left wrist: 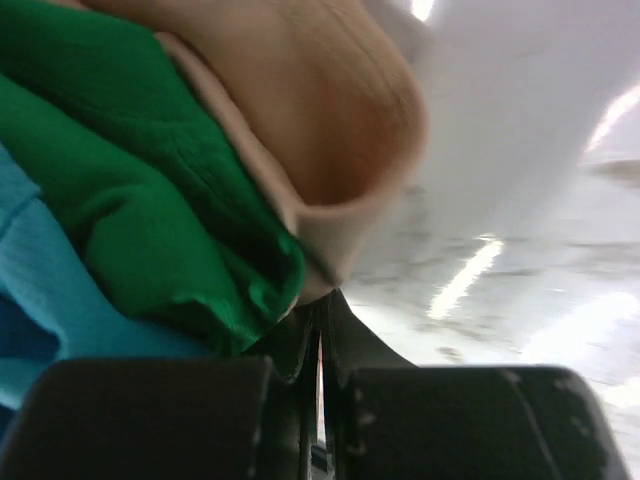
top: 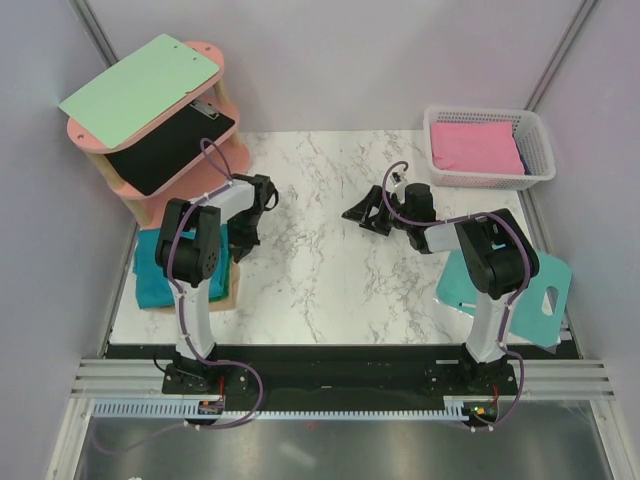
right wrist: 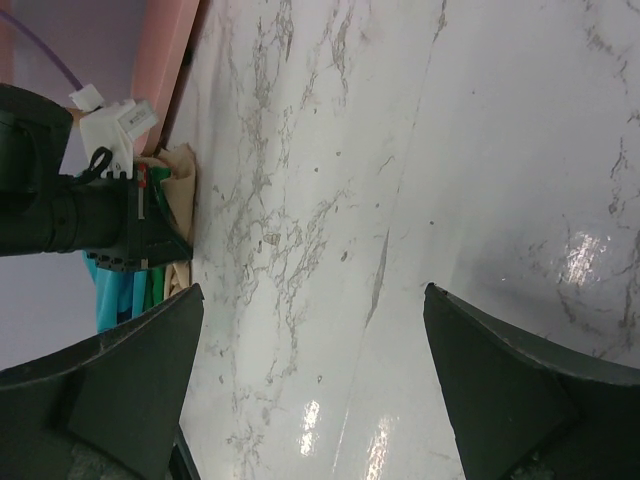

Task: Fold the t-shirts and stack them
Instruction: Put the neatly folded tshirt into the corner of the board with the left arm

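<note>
Left gripper [left wrist: 322, 315], fingers pressed together, is sitting against the pile at the overhead frame's left edge: teal shirt [top: 150, 280], green shirt [left wrist: 130, 200], tan cloth [left wrist: 330, 120]. It is holding nothing, I judge, while right gripper [right wrist: 312, 290] is hovering, fingers wide apart, near centre.

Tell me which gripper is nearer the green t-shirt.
Left. The left gripper is right at the green t-shirt, at its edge, on the left side of the table; the right gripper hangs open over the middle, well away from it.
</note>
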Controlling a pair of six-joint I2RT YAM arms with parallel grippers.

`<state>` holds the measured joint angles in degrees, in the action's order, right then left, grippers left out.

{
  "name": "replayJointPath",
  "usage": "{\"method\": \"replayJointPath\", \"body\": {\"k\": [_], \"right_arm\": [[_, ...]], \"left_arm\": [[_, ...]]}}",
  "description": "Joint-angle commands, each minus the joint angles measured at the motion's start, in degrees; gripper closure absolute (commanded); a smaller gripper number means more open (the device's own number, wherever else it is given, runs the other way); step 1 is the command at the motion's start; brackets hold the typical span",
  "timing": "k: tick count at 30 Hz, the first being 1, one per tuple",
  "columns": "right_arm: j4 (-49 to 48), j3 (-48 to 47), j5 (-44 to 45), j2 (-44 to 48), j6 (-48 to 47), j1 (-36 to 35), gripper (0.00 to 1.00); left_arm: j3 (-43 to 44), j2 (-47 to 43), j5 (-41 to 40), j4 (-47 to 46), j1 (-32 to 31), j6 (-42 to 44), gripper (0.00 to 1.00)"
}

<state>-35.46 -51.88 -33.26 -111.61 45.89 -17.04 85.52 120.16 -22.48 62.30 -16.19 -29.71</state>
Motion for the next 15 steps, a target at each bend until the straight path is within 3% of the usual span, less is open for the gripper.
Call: {"method": "replayJointPath", "body": {"k": [1, 6, 15], "right_arm": [[-3.3, -0.2, -1.7, -0.1, 0.8, -0.1, 0.02], [-3.6, 0.0, -1.8, 0.0, 1.0, -0.1, 0.02], [-2.1, 0.5, -1.5, 1.5, -0.6, -0.1, 0.02]], "left_arm": [[-6.6, -2.6, -4.7, 2.1, 3.0, -3.6, 0.98], [-13.6, -4.5, -8.5, 1.9, 7.4, -5.2, 0.98], [-9.8, -8.0, -7.6, 1.0, 7.4, -3.6, 0.98]]}}
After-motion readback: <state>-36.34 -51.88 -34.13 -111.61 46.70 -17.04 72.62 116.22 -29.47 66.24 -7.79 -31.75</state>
